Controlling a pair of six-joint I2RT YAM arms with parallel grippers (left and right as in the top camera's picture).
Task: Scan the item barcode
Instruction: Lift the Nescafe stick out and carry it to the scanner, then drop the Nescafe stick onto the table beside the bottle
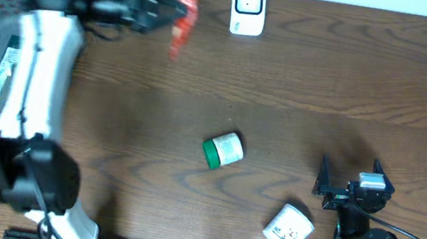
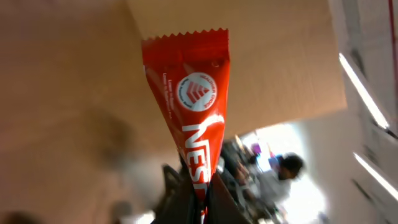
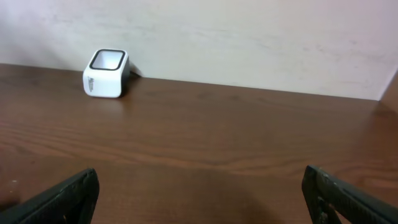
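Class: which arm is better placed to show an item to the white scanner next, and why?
Left. The left gripper is shut on the red packet, close beside the scanner. The right gripper is open, empty and far from it.

Left hand (image 2: 202, 198) tight; right hand (image 3: 199, 186) wide.

My end effector (image 3: 200, 179) is spread wide, with one dark finger in each lower corner. Ahead, a white barcode scanner (image 3: 106, 73) sits on the brown wooden surface (image 3: 236, 137), close to the pale wall (image 3: 249, 37).
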